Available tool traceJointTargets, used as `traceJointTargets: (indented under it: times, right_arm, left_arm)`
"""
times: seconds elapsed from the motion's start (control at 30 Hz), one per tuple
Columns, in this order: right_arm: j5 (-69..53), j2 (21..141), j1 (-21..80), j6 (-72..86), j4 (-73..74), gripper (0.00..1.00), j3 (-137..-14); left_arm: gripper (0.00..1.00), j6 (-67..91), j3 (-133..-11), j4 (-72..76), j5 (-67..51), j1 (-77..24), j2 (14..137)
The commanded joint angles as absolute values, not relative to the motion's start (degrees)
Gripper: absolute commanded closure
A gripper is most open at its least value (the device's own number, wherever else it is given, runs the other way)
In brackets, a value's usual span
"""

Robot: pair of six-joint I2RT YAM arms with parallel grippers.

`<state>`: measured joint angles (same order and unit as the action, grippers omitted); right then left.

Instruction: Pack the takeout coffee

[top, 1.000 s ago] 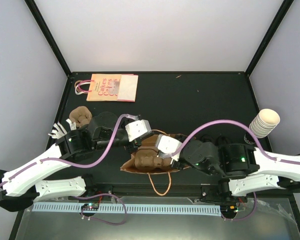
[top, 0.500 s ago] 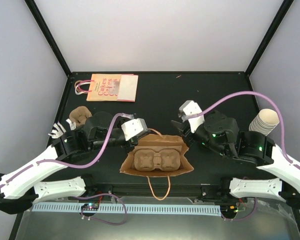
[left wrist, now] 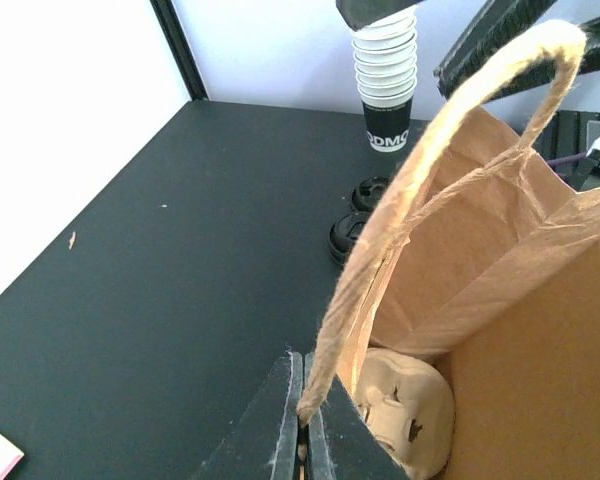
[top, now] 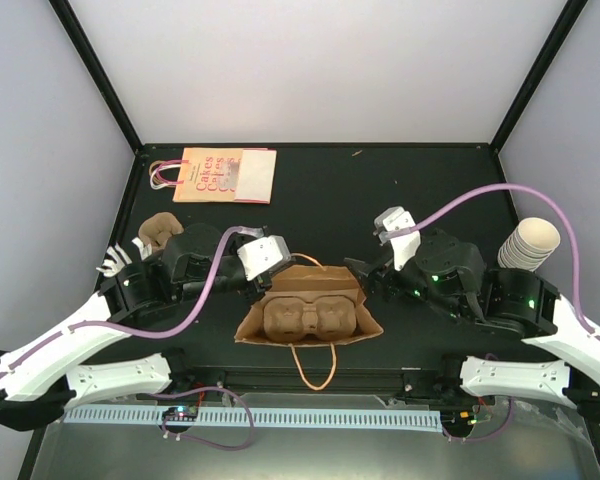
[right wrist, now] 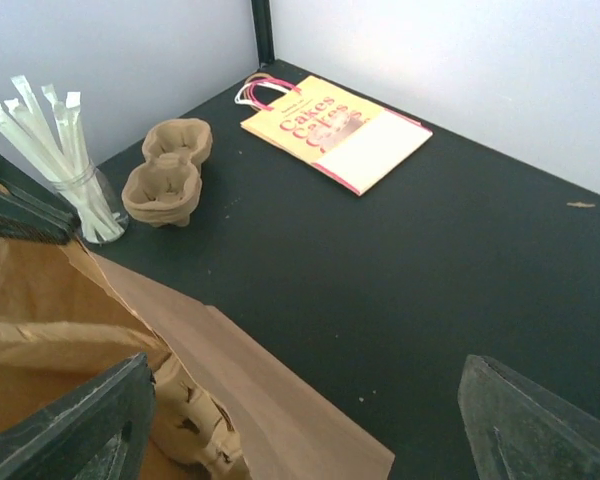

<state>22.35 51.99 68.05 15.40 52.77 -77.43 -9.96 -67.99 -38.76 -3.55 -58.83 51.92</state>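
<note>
Left end effector point(left wrist: 302, 392) pinches the brown paper bag's point(left wrist: 540, 340) twine handle point(left wrist: 420, 170) near the counter's point(top: 430, 190) front edge; right end effector point(right wrist: 308, 370) hangs spread beside it; takeout coffee's whereabouts cannot be told

The overhead camera looks steeply down on the whole bench point(top: 400, 200) from 6 o'clock. The left wrist camera sits tight against the brown bag point(left wrist: 520, 330), facing 3 o'clock. The right one, seemingly a little further back, faces 10 o'clock. All three views share that bag.
</note>
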Motion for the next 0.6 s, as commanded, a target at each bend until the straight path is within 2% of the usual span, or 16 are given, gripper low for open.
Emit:
traceJointTargets:
  times: [0.0,0.47,0.57]
  right_arm:
    - [22.13,51.54,67.75,19.17,53.22,0.14,-75.2]
    - [12.9,51.66,67.74,22.7,49.89,0.14,-67.88]
    - [10.98,51.76,67.83,22.92,49.09,0.16,-65.76]
  left_arm:
    - [0.98,-11.91,-68.91,-38.92,-1.41,-58.54,50.05]
    - [0.98,-16.75,-65.98,-35.43,-3.22,-58.54,47.46]
    - [0.98,-17.01,-64.8,-34.38,-4.39,-58.53,46.75]
